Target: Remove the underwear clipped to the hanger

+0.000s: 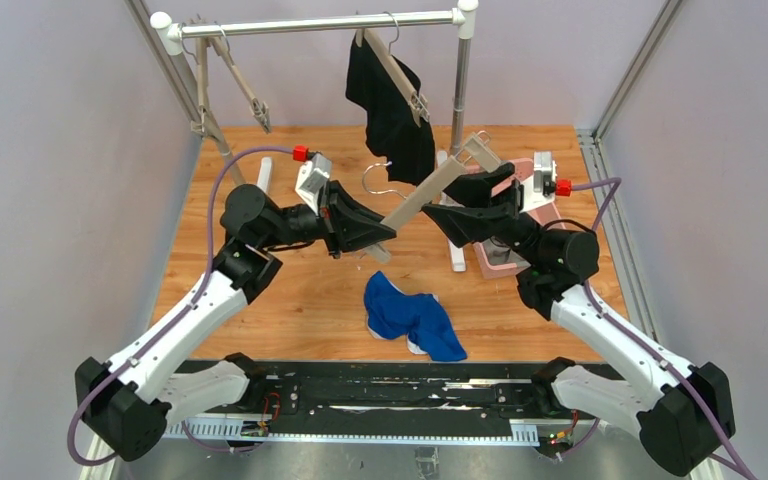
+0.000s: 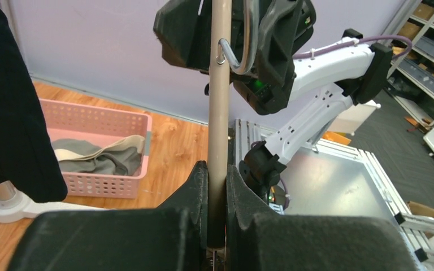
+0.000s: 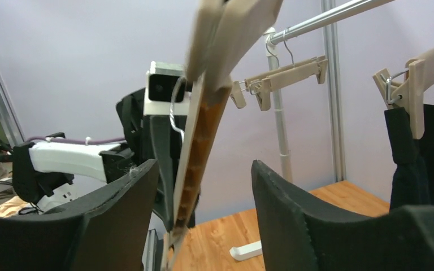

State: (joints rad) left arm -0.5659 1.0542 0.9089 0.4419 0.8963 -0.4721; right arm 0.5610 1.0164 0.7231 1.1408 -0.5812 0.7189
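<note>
**Our count: fours, threes, twos and ones**

We count three briefs: a black brief, a blue brief and a grey brief. We count four wooden hangers: two bare hangers, a loaded hanger and a loose hanger. We see two arms with one tool each: the left tool and the right tool. We find one pink basket, one rail and one counter.

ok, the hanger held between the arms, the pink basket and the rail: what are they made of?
Hanger: pale matte bar, wood or plastic, unclear; its shiny wire hook looks metal. Pink basket: gridded perforated walls, likely moulded plastic. Rail: bright reflective tube, likely metal.
</note>
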